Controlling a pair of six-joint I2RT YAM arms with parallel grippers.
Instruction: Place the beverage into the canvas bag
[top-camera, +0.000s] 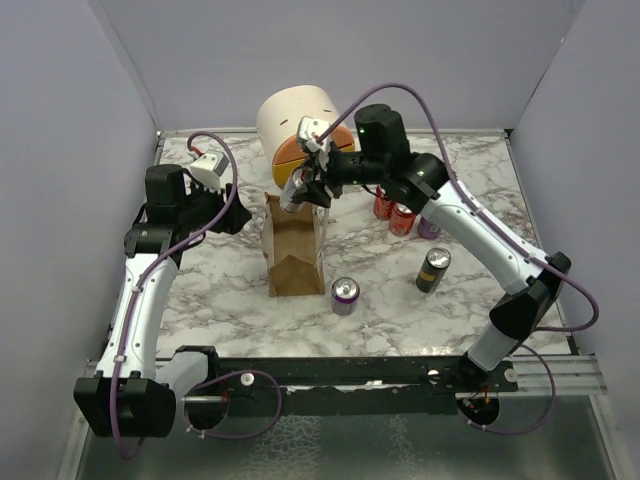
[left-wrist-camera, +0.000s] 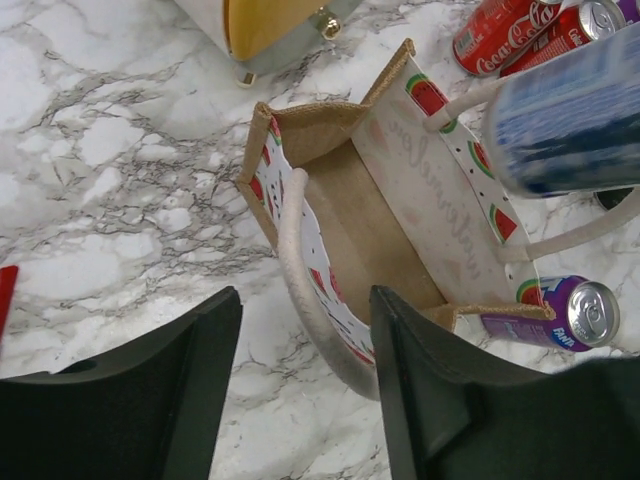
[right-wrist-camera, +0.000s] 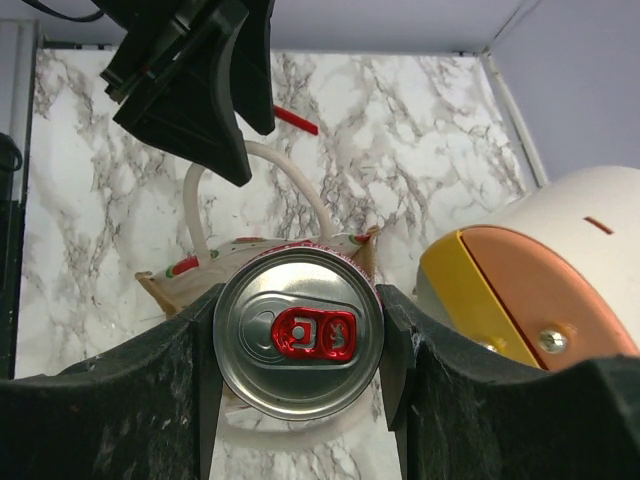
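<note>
The canvas bag (top-camera: 295, 255) stands open-topped in the middle of the table, tan at the ends with white watermelon-print sides (left-wrist-camera: 395, 235). My right gripper (top-camera: 302, 190) is shut on the beverage (right-wrist-camera: 298, 333), a can with a silver top and a red tab, and holds it over the far end of the bag's mouth. In the left wrist view the can (left-wrist-camera: 570, 110) shows blue and blurred. My left gripper (left-wrist-camera: 305, 375) hangs at the bag's left side with its jaws apart. One cream handle (left-wrist-camera: 300, 270) runs through the gap, close to the right finger (left-wrist-camera: 425, 390).
A cream-and-orange rounded drawer box (top-camera: 300, 125) stands right behind the bag. Two red cola cans (top-camera: 395, 212) lie to its right, with a dark can (top-camera: 433, 269) nearer. A purple can (top-camera: 345, 295) stands by the bag's near right corner. Grey walls enclose the table.
</note>
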